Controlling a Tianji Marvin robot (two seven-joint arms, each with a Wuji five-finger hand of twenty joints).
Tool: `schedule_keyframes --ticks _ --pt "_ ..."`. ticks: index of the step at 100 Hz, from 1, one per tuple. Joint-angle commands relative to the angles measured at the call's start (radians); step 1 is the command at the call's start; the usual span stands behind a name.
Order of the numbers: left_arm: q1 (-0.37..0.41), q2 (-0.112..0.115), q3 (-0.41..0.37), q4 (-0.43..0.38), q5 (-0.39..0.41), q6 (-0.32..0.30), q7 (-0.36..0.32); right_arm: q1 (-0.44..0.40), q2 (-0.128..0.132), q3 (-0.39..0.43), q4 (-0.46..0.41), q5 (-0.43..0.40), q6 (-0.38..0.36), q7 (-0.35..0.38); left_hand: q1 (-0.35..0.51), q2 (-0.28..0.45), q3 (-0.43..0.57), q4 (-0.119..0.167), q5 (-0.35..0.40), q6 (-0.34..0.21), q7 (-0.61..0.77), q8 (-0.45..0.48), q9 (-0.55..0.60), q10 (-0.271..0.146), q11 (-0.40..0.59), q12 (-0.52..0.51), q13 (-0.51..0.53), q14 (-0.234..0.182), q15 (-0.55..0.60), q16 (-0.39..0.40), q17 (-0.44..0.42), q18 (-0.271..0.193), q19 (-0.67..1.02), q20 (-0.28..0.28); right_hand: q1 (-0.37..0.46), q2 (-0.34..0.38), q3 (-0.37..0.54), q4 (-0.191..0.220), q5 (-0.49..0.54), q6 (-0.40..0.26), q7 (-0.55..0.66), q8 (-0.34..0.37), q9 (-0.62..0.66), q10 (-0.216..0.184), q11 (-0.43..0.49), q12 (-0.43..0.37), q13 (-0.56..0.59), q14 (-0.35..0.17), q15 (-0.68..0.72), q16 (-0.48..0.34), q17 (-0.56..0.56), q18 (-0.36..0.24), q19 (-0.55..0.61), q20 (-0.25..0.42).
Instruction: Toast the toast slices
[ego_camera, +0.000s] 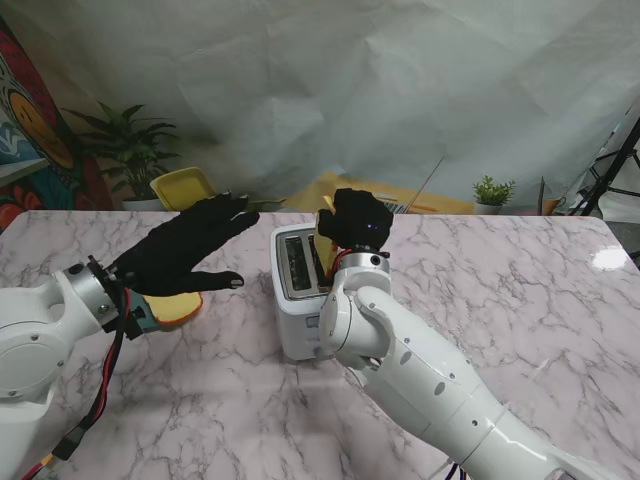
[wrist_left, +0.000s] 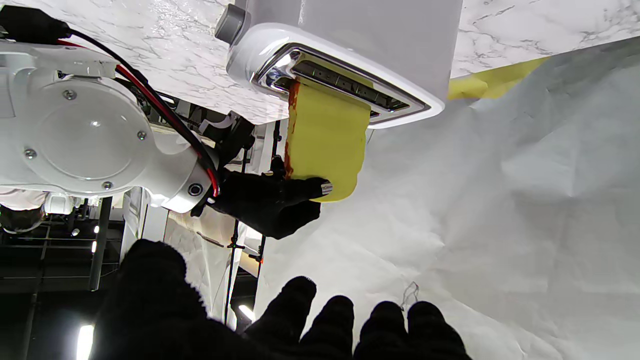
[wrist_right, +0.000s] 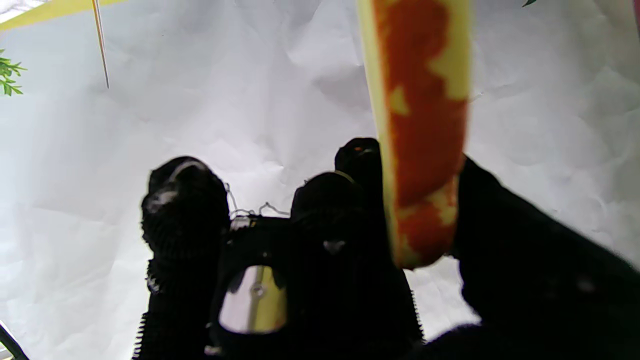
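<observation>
left hand (ego_camera: 185, 250): ours, fingers spread and grasping nothing, hovering over the second slice (ego_camera: 172, 310); we judge it parked there ready for the next pick.
second slice: flat on the table (ego_camera: 200, 400), mostly under the left palm, waiting its turn.
toaster (ego_camera: 297, 290): white, mid-table, slots up; its near slot looks free for that second slice.
first slice (wrist_left: 325, 145): upright, lower edge already in the slot, so it only needs to go down.
right hand (ego_camera: 358, 220): ours, over the toaster, fingers (wrist_right: 345, 210) clenched on the slice's top edge, thumb opposite; holding high keeps the fingers clear of the slot.
risk: slice jams if it tilts.
</observation>
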Motion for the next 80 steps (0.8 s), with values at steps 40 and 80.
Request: schedule_keyframes --ticks 40,80 --pt "-0.031 0.003 0.042 0.015 -0.004 -0.003 -0.021 0.0 -0.016 -0.009 0.045 0.022 -0.015 -0.015 -0.008 0.013 -0.001 0.008 -0.009 -0.014 0.005 0.009 0.002 -0.011 0.003 0.006 0.007 -0.016 0.006 0.007 -0.007 -0.037 -0.02 0.019 0.037 0.058 0.023 0.022 0.044 0.047 0.103 -0.007 0.089 0.109 0.102 -0.001 0.004 -0.156 0.02 -0.01 0.036 -0.03 0.047 -0.011" --pt "-0.047 0.003 0.064 0.025 0.004 -0.002 -0.024 0.003 -0.033 -0.028 0.092 0.055 -0.032 -0.027 -0.004 0.012 0.0 0.009 -0.007 -0.014 0.006 0.009 0.001 -0.009 0.003 0.006 0.007 -0.016 0.006 0.006 -0.007 -0.038 -0.02 0.02 0.033 0.052 0.01 0.018 0.042 0.023 0.097 -0.024 0.088 0.104 0.093 -0.006 0.004 -0.146 0.015 -0.013 0.032 -0.027 0.046 -0.014"
